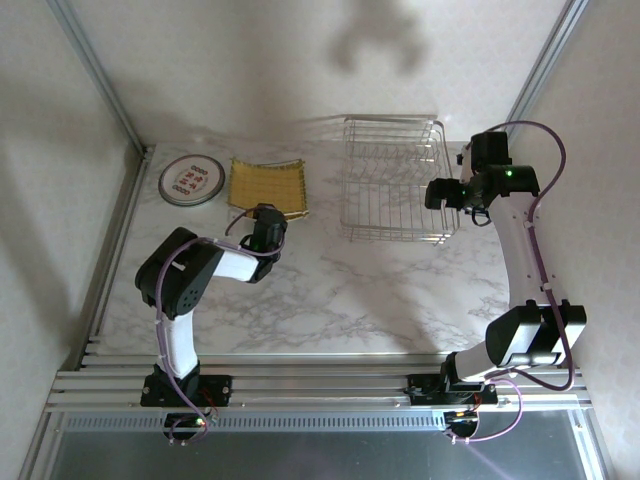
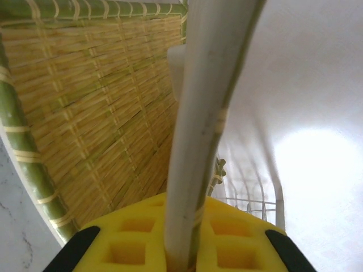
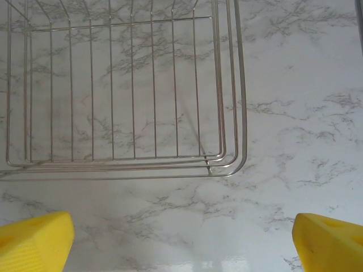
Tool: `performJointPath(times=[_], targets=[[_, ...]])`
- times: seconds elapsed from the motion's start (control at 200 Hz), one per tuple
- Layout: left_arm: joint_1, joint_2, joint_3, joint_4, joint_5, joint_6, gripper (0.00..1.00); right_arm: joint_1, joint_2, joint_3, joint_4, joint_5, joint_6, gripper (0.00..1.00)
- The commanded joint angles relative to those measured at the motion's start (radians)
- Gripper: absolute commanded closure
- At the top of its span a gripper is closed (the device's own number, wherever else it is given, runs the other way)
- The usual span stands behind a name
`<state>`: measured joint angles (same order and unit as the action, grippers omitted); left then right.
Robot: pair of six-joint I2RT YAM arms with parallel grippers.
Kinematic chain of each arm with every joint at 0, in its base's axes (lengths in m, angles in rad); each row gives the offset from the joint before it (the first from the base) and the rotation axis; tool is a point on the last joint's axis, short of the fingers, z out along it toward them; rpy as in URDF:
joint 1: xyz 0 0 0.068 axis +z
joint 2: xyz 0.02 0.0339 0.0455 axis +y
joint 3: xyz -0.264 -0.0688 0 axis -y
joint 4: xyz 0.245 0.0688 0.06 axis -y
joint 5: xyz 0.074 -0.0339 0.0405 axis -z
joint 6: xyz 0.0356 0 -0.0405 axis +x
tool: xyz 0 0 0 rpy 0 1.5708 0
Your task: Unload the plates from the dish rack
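Two arms share a marble tabletop (image 1: 360,290) boxed in by pale walls (image 1: 50,200) on the left, far and right. The widest bare stretch lies across the middle and near side, up to the rails (image 1: 320,385) at the arms' bases. Along the far edge sit, left to right, a round plate (image 1: 190,180), a woven plate (image 1: 266,186) just beside it, and the rack (image 1: 392,180), apart from both and just right of the middle. The left tool (image 1: 268,216) meets the woven plate's near edge. Its arm rises from the base, folds sharply at the elbow and reaches far and rightward. The right tool (image 1: 441,194) hangs at the rack's right side. That arm stretches up the right side of the tabletop with the wrist turned left.

From the left wrist, the left tool's yellow pads (image 2: 125,241) are pinched narrow onto the woven plate's rim, which runs edge-on as a pale band up the middle. To its left spreads a yellow woven face with a green border, marble showing past its lower left corner. Whether that face is the same plate's or another's lying under it, I cannot tell. Rack wires show faintly at lower right.

From the right wrist, the right tool stands wide, its yellow fingertips (image 3: 34,243) at the bottom corners, gripping nothing. It is above bare marble just beside a rounded corner of the rack (image 3: 227,164), not touching it. Marble shows through the rack's floor wires, and open tabletop runs off to the right.
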<state>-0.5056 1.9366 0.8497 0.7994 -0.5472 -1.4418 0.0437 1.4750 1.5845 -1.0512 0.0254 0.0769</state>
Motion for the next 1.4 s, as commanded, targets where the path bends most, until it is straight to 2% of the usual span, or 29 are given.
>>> performJointPath(times=[0.0,0.14,0.22,0.28,0.34,0.641,0.831,1.397], targets=[[-0.011,-0.013,0.054,-0.047,-0.039,-0.019,0.91,0.005,-0.027,-0.004,-0.003,-0.013,-0.011,0.01],[-0.015,-0.038,0.103,-0.207,-0.044,-0.01,0.7,0.005,-0.038,-0.015,0.006,-0.018,-0.014,0.01],[-0.016,-0.048,0.114,-0.252,-0.044,0.0,0.55,0.005,-0.04,-0.021,0.013,-0.028,-0.013,0.01],[-0.016,-0.05,0.129,-0.3,-0.035,-0.001,0.4,0.005,-0.037,-0.018,0.011,-0.03,-0.011,0.01],[-0.017,-0.051,0.15,-0.36,-0.032,0.004,0.31,0.005,-0.036,-0.012,0.008,-0.032,-0.011,0.01],[-0.02,-0.08,0.189,-0.506,-0.009,0.076,0.07,0.005,-0.049,-0.013,0.007,-0.033,-0.009,0.01],[-0.028,-0.097,0.219,-0.583,0.011,0.125,0.0,0.005,-0.054,-0.017,0.011,-0.034,-0.008,0.01],[-0.051,-0.133,0.154,-0.648,0.085,0.181,0.01,0.005,-0.088,-0.062,0.026,-0.042,0.029,0.01]])
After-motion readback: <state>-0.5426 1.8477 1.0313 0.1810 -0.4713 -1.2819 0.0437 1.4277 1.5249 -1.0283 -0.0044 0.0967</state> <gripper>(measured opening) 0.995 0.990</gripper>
